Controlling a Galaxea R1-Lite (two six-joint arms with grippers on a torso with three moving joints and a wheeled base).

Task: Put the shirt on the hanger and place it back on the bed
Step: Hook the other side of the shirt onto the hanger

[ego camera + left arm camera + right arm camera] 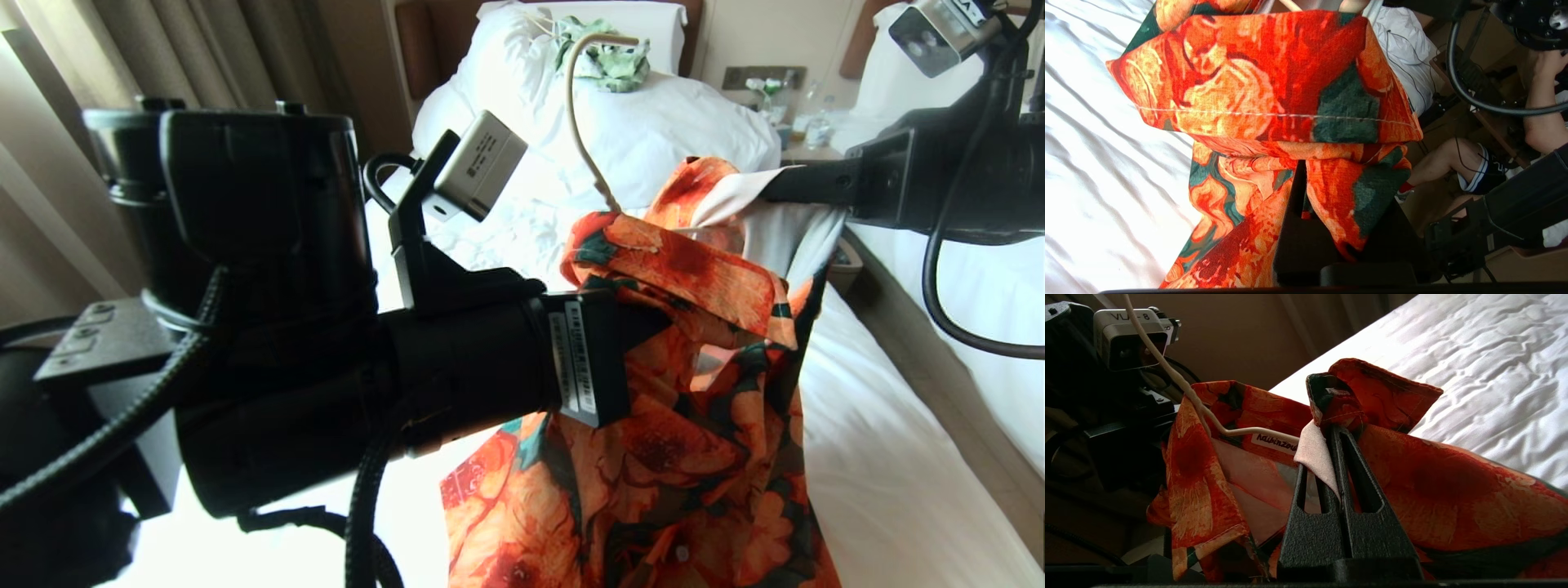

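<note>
The orange-flowered shirt (718, 425) hangs in the air above the bed (882, 457), held up between both arms. The hanger's wire (1249, 430) runs inside the collar beside a name label. Its hook (575, 106) rises above the shirt. My left gripper (645, 318) comes in from the left and is shut on a fold of shirt fabric (1274, 81) below the collar; cloth drapes over its tips (1302, 167). My right gripper (1331, 428) reaches in from the right (763, 192), shut on the shirt's edge, where the pale lining shows.
A green-and-white garment (608, 57) lies on the pillows by the headboard. A second bed (980, 310) stands to the right across a narrow aisle, with a nightstand (804, 122) behind. Curtains (122, 49) hang at the left. A seated person's leg (1445, 163) shows beyond the bed.
</note>
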